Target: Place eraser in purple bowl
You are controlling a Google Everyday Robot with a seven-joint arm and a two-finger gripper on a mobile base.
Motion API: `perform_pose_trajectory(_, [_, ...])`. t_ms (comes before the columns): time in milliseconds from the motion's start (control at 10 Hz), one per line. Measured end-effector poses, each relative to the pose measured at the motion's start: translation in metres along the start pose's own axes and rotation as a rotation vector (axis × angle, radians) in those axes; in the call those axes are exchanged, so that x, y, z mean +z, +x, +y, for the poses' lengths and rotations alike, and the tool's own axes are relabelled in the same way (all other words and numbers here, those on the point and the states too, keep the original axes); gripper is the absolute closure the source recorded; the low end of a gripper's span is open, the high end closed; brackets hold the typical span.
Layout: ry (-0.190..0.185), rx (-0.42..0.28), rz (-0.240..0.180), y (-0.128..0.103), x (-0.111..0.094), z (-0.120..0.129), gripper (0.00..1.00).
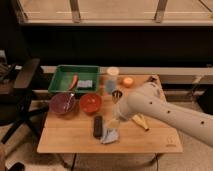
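The eraser (pixel 98 126) is a dark oblong block lying flat on the wooden table (pixel 65 140), in front of the red bowl (pixel 91 103). The purple bowl (pixel 62 102) stands to the left of the red bowl, with something thin resting in it. My white arm reaches in from the right. Its gripper (pixel 116 122) hangs well above the table, just right of the eraser and above a crumpled blue cloth (pixel 110 136).
A green tray (pixel 75 80) with a red item and a blue sponge sits at the back left. A white cup (pixel 113 73), a metal cup (pixel 116 95) and an orange (pixel 128 81) stand at the back. A banana (pixel 140 121) lies under my arm. An office chair (pixel 25 85) stands to the left.
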Motion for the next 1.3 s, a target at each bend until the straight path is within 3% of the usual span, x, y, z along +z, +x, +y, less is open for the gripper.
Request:
perform_pose_trajectory(300, [0.015, 0.011, -0.021, -0.005, 0.004, 0.005, 0.35])
perform_pose_trajectory(500, [-0.005, 0.024, -0.024, -0.005, 0.008, 0.005, 0.35])
perform_pose_trajectory(800, [-0.092, 0.019, -0.02, -0.027, 0.042, 0.016, 0.35])
perform_pose_trajectory(1000, [-0.137, 0.019, 0.008, -0.04, 0.076, 0.02, 0.35])
perform_pose_trajectory(1300, [-0.142, 0.047, 0.048, -0.037, 0.099, 0.008, 0.35])
